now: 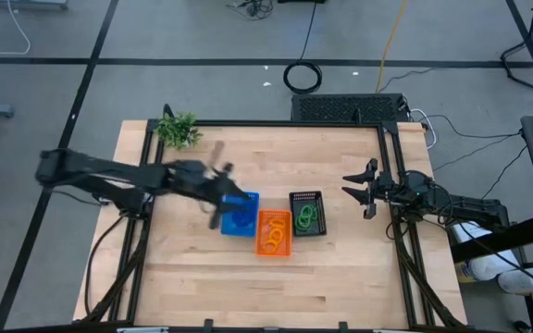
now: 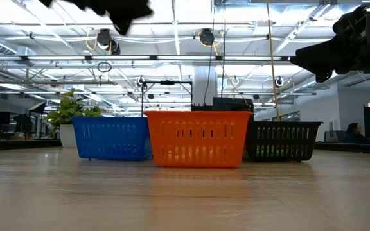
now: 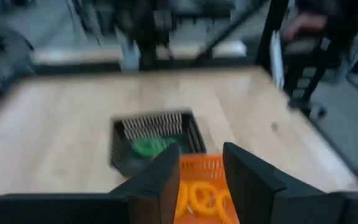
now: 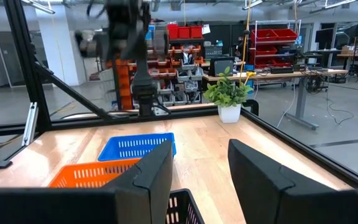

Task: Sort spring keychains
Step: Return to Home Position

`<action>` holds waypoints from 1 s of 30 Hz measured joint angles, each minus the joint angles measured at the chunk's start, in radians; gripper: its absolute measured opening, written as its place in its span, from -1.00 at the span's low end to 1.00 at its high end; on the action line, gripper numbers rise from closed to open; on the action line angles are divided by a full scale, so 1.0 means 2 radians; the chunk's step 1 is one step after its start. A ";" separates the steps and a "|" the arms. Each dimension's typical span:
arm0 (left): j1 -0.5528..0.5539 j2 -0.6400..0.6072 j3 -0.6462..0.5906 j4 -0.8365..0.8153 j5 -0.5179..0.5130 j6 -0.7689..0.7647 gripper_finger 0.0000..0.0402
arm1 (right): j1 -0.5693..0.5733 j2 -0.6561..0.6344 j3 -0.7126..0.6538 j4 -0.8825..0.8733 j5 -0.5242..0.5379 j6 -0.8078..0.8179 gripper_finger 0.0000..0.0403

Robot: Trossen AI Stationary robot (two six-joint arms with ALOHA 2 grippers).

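Observation:
Three small baskets stand in a row mid-table: the blue basket (image 1: 243, 217), the orange basket (image 1: 274, 232) and the black basket (image 1: 306, 213). Orange spring keychains (image 3: 201, 198) lie in the orange basket (image 3: 207, 168), and green ones (image 3: 149, 147) lie in the black basket (image 3: 153, 140). Blue keychains lie in the blue basket. My left gripper (image 1: 229, 197) hangs open and empty over the blue basket, and is blurred in the high view. Between its fingers (image 3: 201, 177) I see the orange basket. My right gripper (image 1: 359, 190) waits open near the table's right edge, high above it (image 4: 201, 168).
A green plant sprig (image 1: 179, 129) in a white pot (image 4: 229, 112) stands at the table's far left corner. A black frame rail (image 1: 266, 123) runs along the table edges. Bare wood lies in front of the baskets (image 2: 185, 192) and to their left.

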 joint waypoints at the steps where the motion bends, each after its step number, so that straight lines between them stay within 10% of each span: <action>1: 0.003 -0.031 0.000 -0.015 0.000 0.002 -0.35 | 0.000 0.000 0.000 0.000 0.000 0.000 -0.29; 13: 0.008 -0.314 0.001 -0.069 0.000 0.004 -0.34 | 0.000 0.000 0.000 0.000 0.000 0.000 -0.28; 23: 0.008 -0.390 0.000 -0.226 -0.028 0.002 -0.34 | 0.000 0.000 0.000 0.000 0.000 0.000 -0.29; 30: 0.008 -0.396 -0.044 -0.172 -0.037 -0.001 -0.34 | 0.000 0.000 0.000 0.000 0.000 0.000 -0.28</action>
